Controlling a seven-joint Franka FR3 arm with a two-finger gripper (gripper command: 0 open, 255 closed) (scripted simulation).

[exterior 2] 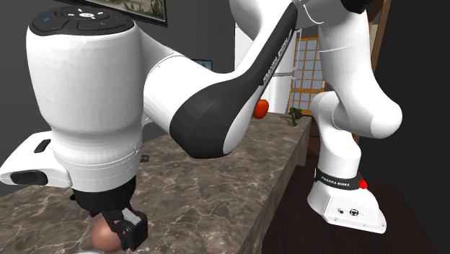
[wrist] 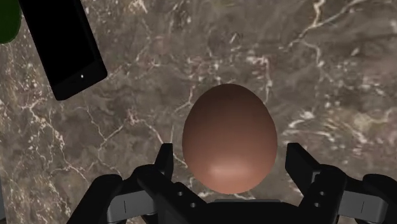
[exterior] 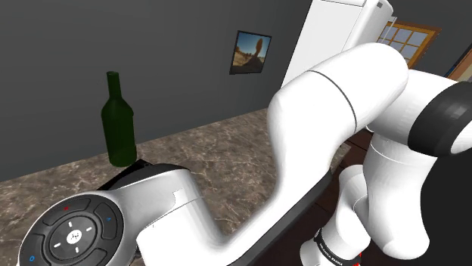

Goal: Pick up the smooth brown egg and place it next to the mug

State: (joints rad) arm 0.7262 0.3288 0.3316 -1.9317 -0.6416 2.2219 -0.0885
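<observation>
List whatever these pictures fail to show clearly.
Second exterior view: the smooth brown egg, partly covered by the black claw.
Second exterior view: the round orange thing, partly behind the white arm.
Wrist view: the flat black rectangular slab, cut off by the top edge.

Brown egg (exterior 2: 104,239) — partly behind the jaws

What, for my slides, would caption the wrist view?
Open gripper straddles brown egg on marbled counter, black phone nearby.
</observation>
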